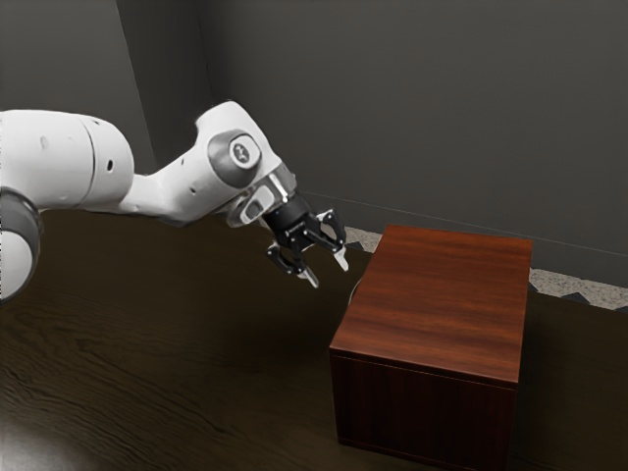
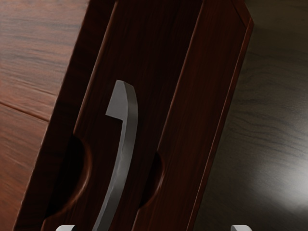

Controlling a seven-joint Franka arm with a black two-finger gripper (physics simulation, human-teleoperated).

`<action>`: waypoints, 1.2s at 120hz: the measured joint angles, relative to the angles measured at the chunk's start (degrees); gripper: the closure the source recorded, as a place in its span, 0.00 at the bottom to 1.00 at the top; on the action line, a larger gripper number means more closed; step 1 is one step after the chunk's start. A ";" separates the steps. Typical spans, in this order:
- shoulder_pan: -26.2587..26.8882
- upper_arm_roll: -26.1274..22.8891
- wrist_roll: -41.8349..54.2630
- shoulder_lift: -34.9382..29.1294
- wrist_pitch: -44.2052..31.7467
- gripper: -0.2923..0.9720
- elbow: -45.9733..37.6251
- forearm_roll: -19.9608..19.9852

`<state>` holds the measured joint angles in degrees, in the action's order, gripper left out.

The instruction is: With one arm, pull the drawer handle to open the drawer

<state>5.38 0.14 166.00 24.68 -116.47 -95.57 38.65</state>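
A reddish-brown wooden drawer cabinet (image 1: 437, 339) stands on the dark table. My black gripper (image 1: 326, 265) hangs open just off the cabinet's face on the exterior view's left, a short gap away from it. In the wrist view the drawer front (image 2: 154, 72) lies straight ahead of the hand, with a curved grey handle (image 2: 122, 149) arching over a round recess. The two pale fingertips (image 2: 65, 227) stand on either side of the handle's near end, touching nothing. The drawer front sits flush with the cabinet frame.
The dark wooden table (image 1: 147, 373) stretches toward the exterior view's left and front. A grey wall (image 1: 442, 98) rises behind the cabinet, with a speckled strip of floor (image 1: 574, 287) along its base.
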 joint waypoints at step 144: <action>-4.62 -1.32 0.04 -4.24 -2.40 0.85 -8.56 1.43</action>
<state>0.76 -1.19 166.05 20.44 -118.87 -104.13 40.08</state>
